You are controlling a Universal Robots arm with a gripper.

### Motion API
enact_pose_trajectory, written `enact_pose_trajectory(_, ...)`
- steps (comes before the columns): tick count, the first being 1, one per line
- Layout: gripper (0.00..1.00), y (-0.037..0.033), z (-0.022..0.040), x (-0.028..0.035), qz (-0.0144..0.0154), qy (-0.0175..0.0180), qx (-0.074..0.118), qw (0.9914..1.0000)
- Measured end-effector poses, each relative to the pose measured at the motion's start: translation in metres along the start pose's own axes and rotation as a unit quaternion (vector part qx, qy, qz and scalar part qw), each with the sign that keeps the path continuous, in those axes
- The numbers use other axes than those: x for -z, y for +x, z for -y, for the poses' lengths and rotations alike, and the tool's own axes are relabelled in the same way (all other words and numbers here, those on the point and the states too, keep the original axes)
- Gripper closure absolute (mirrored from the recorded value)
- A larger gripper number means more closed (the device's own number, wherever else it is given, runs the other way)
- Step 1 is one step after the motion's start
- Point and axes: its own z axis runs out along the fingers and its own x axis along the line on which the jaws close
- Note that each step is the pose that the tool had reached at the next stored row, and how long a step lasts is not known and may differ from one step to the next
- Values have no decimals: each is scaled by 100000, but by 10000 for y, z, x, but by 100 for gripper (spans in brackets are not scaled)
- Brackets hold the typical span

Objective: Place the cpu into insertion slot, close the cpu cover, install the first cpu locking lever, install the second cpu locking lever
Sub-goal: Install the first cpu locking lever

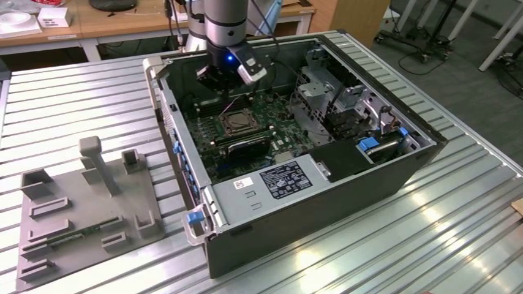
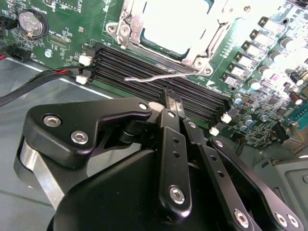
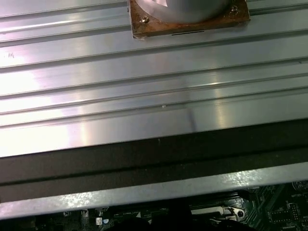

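In the second wrist view the cpu (image 2: 171,21) lies pale and flat in the insertion slot (image 2: 126,30). The silvery cpu cover (image 2: 204,45) is down around it. A thin metal locking lever (image 2: 154,76) sticks out along the socket's edge, over the black memory slots (image 2: 144,67). My gripper (image 2: 174,102) hangs just short of that lever with its black fingers (image 2: 168,98) pressed together and nothing between them. In the exterior view the gripper (image 1: 217,81) is inside the computer case, just beyond the socket (image 1: 237,120), toward the case's far wall.
The open computer case (image 1: 327,190) stands on a slatted aluminium table (image 1: 457,233). Drive cages and cables (image 1: 343,104) fill the case on the exterior view's right. A grey fixture plate (image 1: 82,208) lies on the exterior view's left. The arm's base mount (image 3: 187,17) shows in the first wrist view.
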Motion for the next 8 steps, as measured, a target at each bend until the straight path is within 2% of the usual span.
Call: enact_pose_trajectory(8,89,-56,-5,-4,-2,1,-4,100000)
